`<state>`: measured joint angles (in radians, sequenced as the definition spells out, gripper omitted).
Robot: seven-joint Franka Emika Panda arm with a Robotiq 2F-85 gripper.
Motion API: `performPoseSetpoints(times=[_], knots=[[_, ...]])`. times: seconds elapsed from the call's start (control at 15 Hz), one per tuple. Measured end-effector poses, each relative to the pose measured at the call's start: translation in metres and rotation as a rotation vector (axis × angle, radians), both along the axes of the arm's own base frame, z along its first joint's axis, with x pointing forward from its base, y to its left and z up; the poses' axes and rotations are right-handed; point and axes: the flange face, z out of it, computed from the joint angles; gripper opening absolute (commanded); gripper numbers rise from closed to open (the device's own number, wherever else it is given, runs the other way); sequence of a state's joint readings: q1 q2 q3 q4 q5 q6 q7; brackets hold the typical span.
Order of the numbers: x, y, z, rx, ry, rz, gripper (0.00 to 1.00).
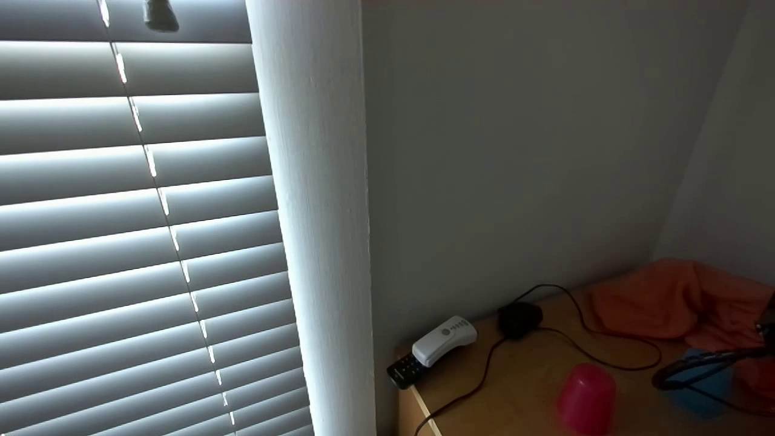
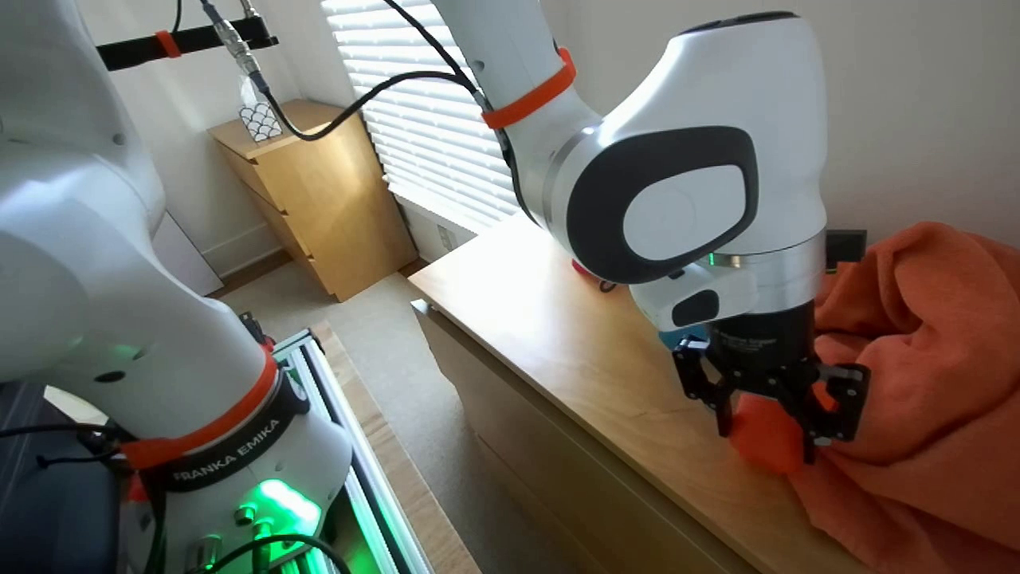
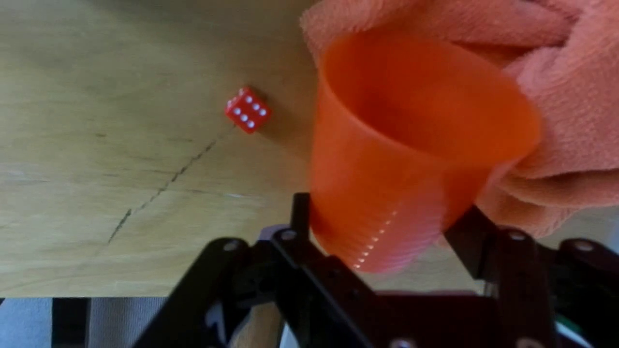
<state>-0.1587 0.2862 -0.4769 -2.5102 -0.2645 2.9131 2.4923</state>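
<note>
Grasp appears under way: hand (image 2: pixel 766 442) is closing on orange cup (image 3: pixel 377 193) by its sides. Lift unconfirmed, release not done; red die (image 3: pixel 248 110) lies nearby on surface (image 3: pixel 121 159).

It looks like a room in a home: the wooden chest of drawers (image 2: pixel 343 223) carries a tissue box (image 2: pixel 260 121), a slatted window blind (image 2: pixel 438 135) hangs just beside the chest, and pale carpet (image 2: pixel 382 343) spreads over the floor at its foot.
</note>
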Motion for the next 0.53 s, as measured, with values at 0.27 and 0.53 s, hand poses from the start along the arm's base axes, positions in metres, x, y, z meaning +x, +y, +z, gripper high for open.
performPoseSetpoints(times=[0.27, 0.53], knots=[[0.009, 0.003, -0.002, -0.003, 0.002, 0.020, 1.00], [0.017, 0.004, -0.008, -0.005, 0.015, 0.052, 0.70]])
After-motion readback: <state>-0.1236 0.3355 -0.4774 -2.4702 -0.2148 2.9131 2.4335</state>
